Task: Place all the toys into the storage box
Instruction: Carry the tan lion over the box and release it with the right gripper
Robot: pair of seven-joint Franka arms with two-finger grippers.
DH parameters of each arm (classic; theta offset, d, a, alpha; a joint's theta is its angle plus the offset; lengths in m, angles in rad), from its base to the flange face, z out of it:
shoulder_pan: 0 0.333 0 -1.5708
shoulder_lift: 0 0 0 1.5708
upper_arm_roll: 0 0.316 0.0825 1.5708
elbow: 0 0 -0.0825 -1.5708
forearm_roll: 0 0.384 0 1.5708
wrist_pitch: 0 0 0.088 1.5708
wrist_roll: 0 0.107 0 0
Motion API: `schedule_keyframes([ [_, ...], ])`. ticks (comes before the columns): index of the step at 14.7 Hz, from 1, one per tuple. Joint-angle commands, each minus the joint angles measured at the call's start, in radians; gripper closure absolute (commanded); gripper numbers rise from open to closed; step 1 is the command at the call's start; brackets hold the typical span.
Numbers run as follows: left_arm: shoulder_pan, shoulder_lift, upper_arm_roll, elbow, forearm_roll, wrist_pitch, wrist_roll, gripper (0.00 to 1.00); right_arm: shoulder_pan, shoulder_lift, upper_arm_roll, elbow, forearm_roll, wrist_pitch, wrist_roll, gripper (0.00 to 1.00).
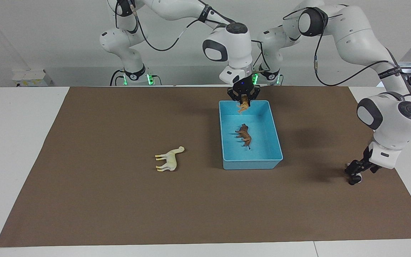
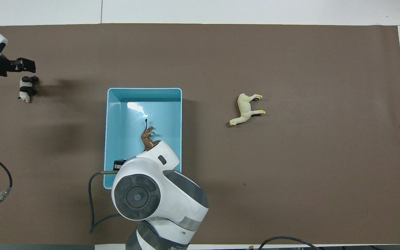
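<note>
While right gripper clamps tiger, left gripper wide; brown mat, white table

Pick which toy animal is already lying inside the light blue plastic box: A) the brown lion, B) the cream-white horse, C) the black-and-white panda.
A: the brown plastic lion figurine lies on the floor of the light blue rectangular plastic storage box, while the cream-white horse figurine and the black-and-white panda figurine are out on the brown mat.
</note>
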Motion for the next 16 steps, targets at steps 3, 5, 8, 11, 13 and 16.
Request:
schedule_keyframes([
  [3, 0.038, 0.023, -0.012, -0.045, 0.017, 0.106, 0.073, 0.00, 0.000, 0.089, -0.007, 0.132, -0.051, -0.013, 0.018, 0.01],
  [5, 0.039, 0.016, -0.012, -0.106, 0.014, 0.171, 0.071, 0.00, -0.001, 0.086, -0.009, 0.134, -0.048, -0.036, 0.026, 0.00],
  [8, 0.041, 0.011, -0.012, -0.131, 0.014, 0.183, 0.071, 0.00, -0.004, 0.045, -0.033, 0.198, -0.051, -0.244, 0.054, 0.00],
  [11, 0.041, 0.014, -0.012, -0.143, 0.014, 0.199, 0.067, 0.12, -0.081, -0.059, -0.093, 0.183, -0.056, -0.342, -0.013, 0.00],
  [13, 0.042, 0.012, -0.011, -0.145, 0.012, 0.188, 0.067, 0.37, -0.147, -0.067, -0.095, 0.175, -0.056, -0.382, -0.157, 0.00],
  [16, 0.046, 0.011, -0.011, -0.143, 0.012, 0.168, 0.065, 0.64, -0.275, -0.098, -0.093, 0.066, -0.056, -0.326, -0.415, 0.00],
])
